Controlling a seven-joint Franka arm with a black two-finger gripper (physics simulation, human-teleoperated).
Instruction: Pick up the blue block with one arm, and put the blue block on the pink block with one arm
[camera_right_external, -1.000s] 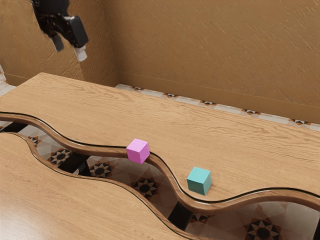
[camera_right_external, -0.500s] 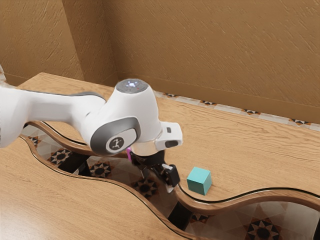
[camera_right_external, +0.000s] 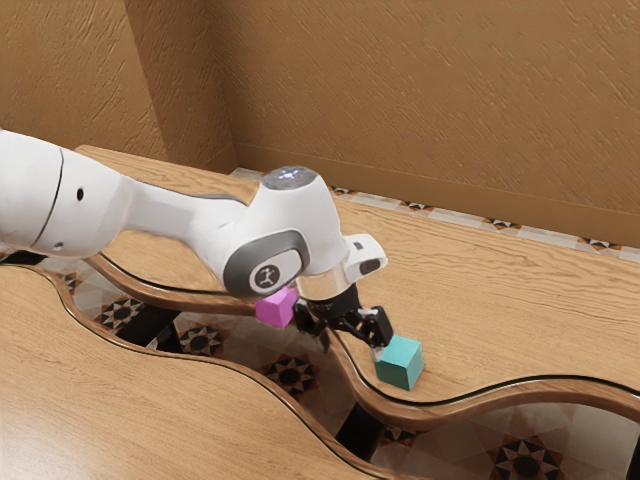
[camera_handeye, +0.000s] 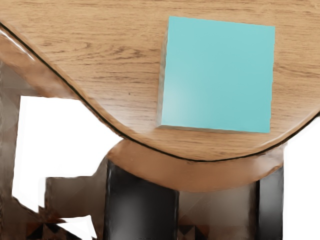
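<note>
Hand (camera_right_external: 347, 331), fingers wide and empty, has swung across to hover just beside the blue block (camera_right_external: 399, 361) (untouched on the table (camera_right_external: 480, 280), near the pink block (camera_right_external: 276, 306)); grasp likely next.

Setting: rendered indoor room, domestic in look. Walls (camera_right_external: 430, 90): rough brown plaster, meeting at a corner. Floor (camera_right_external: 205, 340): patterned tiles with dark star motifs. Furniture: wooden desk (camera_right_external: 500, 280), wavy-edged, with a curving gap through which the floor shows.
</note>
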